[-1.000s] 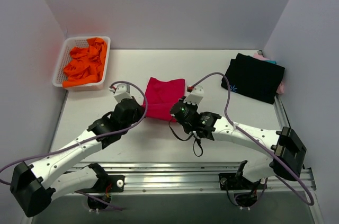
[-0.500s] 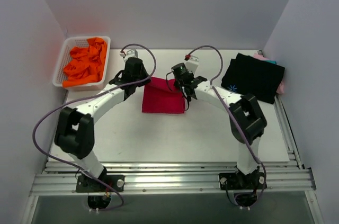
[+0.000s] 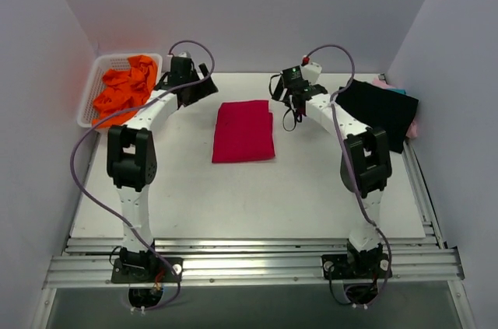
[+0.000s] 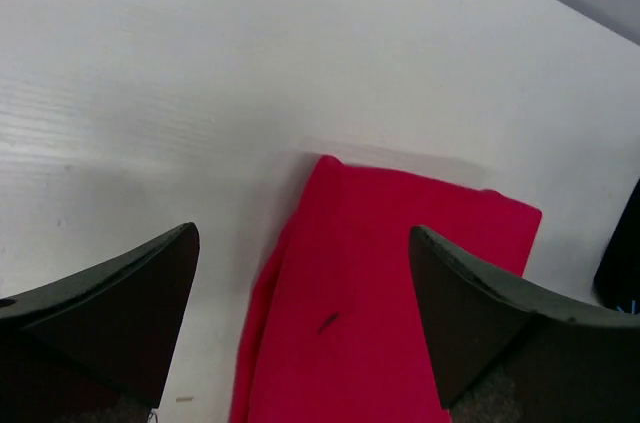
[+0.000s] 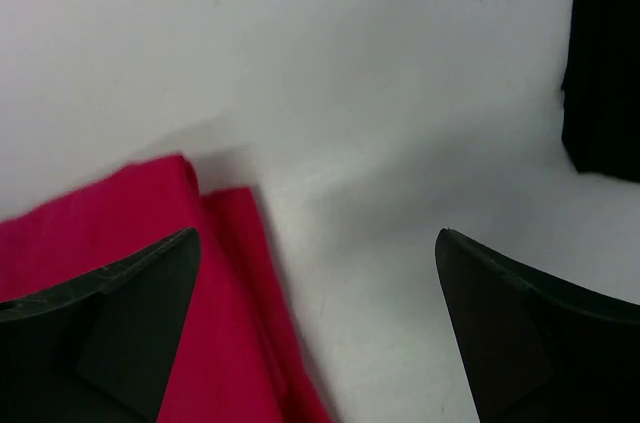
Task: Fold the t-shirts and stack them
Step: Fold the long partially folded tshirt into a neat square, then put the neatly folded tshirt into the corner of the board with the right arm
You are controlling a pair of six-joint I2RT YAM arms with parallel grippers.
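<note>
Your red t-shirt lies folded mid-frame, not yet stacked on the black t-shirt at right, your left gripper and right gripper are wide open and empty, and the orange cloth upper left may need folding too.

Cameras: one overhead, two wrist-mounted.
Overhead looks down from behind; close wrist views share the red tee.

Crimson t-shirt lies folded flat, centre of the surface. Left gripper hangs near its upper-left corner, right gripper just beside its upper-right. Black t-shirt sits upper right.
</note>
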